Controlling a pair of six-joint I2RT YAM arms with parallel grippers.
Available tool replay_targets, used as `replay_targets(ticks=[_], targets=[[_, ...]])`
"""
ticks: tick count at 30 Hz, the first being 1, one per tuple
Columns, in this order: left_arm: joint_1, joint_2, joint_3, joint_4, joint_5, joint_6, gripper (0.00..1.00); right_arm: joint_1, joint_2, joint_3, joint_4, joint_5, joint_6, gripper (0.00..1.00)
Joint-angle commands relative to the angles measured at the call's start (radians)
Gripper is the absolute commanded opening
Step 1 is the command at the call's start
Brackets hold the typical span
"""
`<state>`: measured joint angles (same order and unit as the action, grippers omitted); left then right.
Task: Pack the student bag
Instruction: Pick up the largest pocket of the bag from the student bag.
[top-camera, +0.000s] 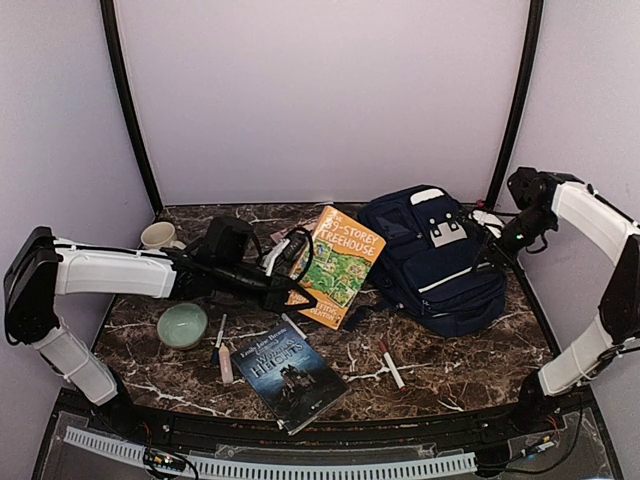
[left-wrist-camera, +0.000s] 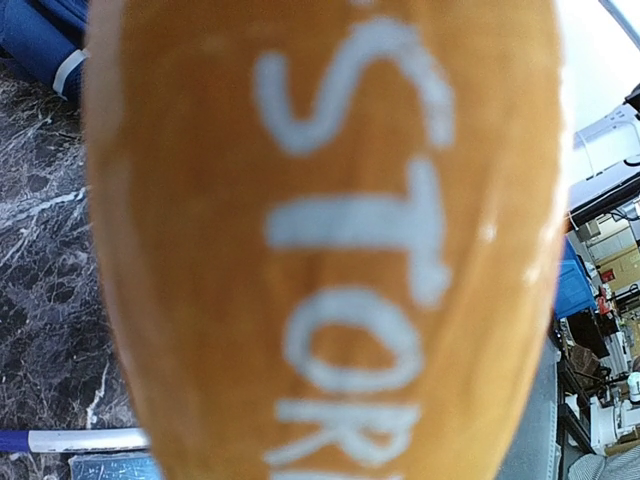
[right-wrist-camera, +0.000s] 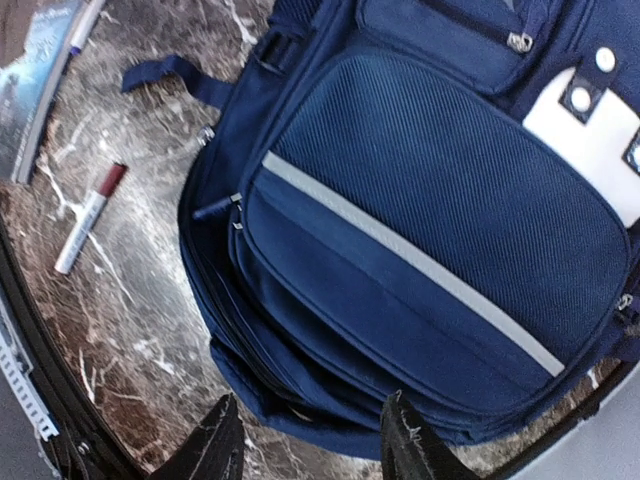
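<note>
**Top external view.**
- Student bag (top-camera: 440, 265): navy, lying flat on the right half of the bench (top-camera: 455, 365), toward its far right corner.
- Right pincer (top-camera: 508, 238): hangs over the bag's right edge, near the top patches. Its spread cannot be told from here.
- Left pincer (top-camera: 296, 288): mid-bench, pinching the left edge of the orange book (top-camera: 340, 265), which is tilted up just left of the bag.
- Cup (top-camera: 158, 236): far left corner.
- Green bowl (top-camera: 182, 325): left side.
- Dark book (top-camera: 290, 375): near edge, centre.
- Red-capped marker (top-camera: 390, 363): between the dark book and the bag.

**Left wrist view.**
- The orange book's cover (left-wrist-camera: 330, 250) fills the frame, blurred, with white letters.
- The fingers are not seen.
- A strip of the bag (left-wrist-camera: 40, 40) shows at upper left, above the marble.

**Right wrist view.**
- Right pincer (right-wrist-camera: 312, 445): fingers (right-wrist-camera: 215, 445) spread, nothing between them.
- The bag (right-wrist-camera: 430, 230) lies straight ahead, its bottom edge just beyond the fingertips, apart from them.
- The marker (right-wrist-camera: 88, 220) lies left of the bag.
</note>
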<state>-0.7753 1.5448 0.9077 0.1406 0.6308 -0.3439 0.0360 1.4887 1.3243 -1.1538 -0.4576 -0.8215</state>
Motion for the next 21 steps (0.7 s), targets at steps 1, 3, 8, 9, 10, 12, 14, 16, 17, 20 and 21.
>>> replay_targets(ticks=[1, 3, 8, 9, 10, 12, 14, 16, 17, 20, 21], targets=[[0.002, -0.007, 0.046, 0.085, 0.018, 0.001, 0.00, -0.003, -0.057, -0.072, 0.060, 0.264, -0.112, 0.46], [0.002, 0.002, 0.048, 0.089, 0.022, -0.005, 0.00, -0.004, -0.061, -0.098, 0.073, 0.304, -0.145, 0.45], [0.002, 0.009, 0.046, 0.087, 0.032, -0.015, 0.00, -0.004, -0.057, -0.150, 0.107, 0.341, -0.189, 0.47], [0.002, 0.009, 0.043, 0.089, 0.031, -0.015, 0.00, -0.003, -0.057, -0.161, 0.123, 0.347, -0.184, 0.48], [0.002, 0.010, 0.043, 0.088, 0.028, -0.015, 0.00, -0.002, -0.055, -0.164, 0.130, 0.349, -0.187, 0.49], [0.002, 0.013, 0.043, 0.089, 0.028, -0.017, 0.00, 0.002, -0.048, -0.181, 0.127, 0.349, -0.211, 0.51], [0.002, 0.016, 0.044, 0.090, 0.027, -0.020, 0.00, 0.008, -0.044, -0.210, 0.137, 0.361, -0.231, 0.51], [0.002, 0.019, 0.047, 0.083, 0.022, -0.022, 0.00, 0.015, -0.041, -0.228, 0.155, 0.379, -0.242, 0.52], [0.002, 0.018, 0.047, 0.082, 0.021, -0.023, 0.00, 0.020, -0.039, -0.232, 0.167, 0.389, -0.242, 0.52], [0.002, 0.021, 0.044, 0.086, 0.023, -0.031, 0.00, 0.036, -0.027, -0.248, 0.188, 0.412, -0.246, 0.54], [0.002, 0.021, 0.043, 0.088, 0.023, -0.033, 0.00, 0.041, -0.022, -0.256, 0.198, 0.420, -0.249, 0.54]])
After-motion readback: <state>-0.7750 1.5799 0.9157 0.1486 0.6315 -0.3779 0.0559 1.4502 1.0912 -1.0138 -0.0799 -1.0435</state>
